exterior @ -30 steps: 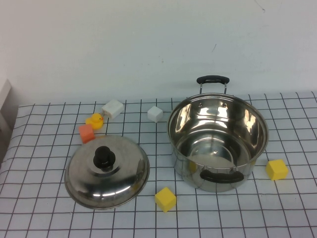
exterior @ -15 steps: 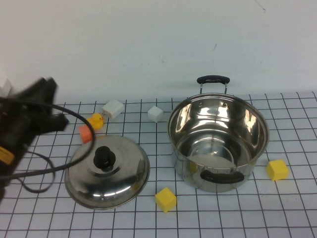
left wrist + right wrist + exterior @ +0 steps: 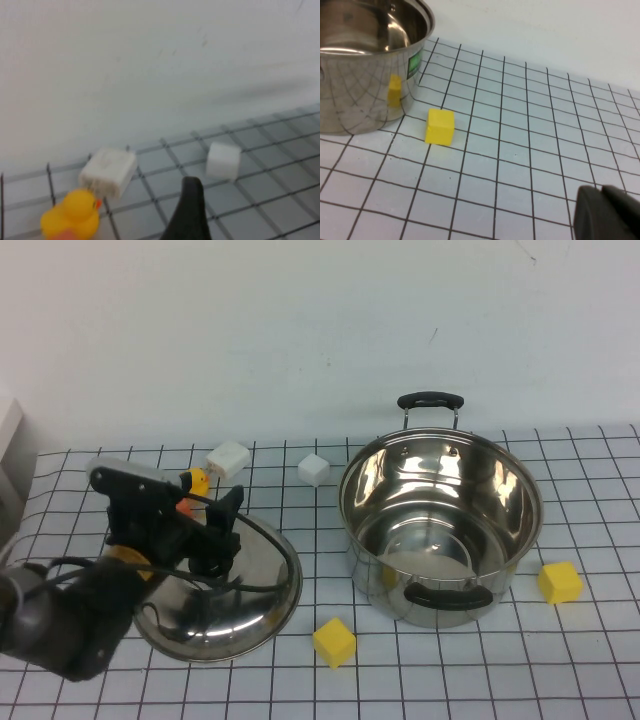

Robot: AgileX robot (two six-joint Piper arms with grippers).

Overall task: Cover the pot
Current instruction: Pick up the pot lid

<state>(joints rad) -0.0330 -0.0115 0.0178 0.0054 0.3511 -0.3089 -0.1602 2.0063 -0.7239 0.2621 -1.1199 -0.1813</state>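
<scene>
The pot (image 3: 440, 540) is a large shiny steel pot with two black loop handles, standing open and empty at the right of the table. Its domed steel lid (image 3: 262, 590) lies on the table to its left. My left gripper (image 3: 218, 528) hovers over the lid's middle, where the black knob is, with its fingers apart and holding nothing. One dark finger (image 3: 191, 212) shows in the left wrist view. My right gripper (image 3: 601, 196) is shut and empty, low over the table to the right of the pot (image 3: 365, 95); it is out of the high view.
Yellow cubes lie in front of the pot (image 3: 334, 641) and to its right (image 3: 559, 581), (image 3: 440, 126). A white cube (image 3: 313, 469), a white block (image 3: 229, 459) and a yellow duck (image 3: 192, 480) lie behind the lid. A white wall stands behind the table.
My left arm has come in from the left and now reaches over the lid's knob. The pot, lid and cubes have not moved.
</scene>
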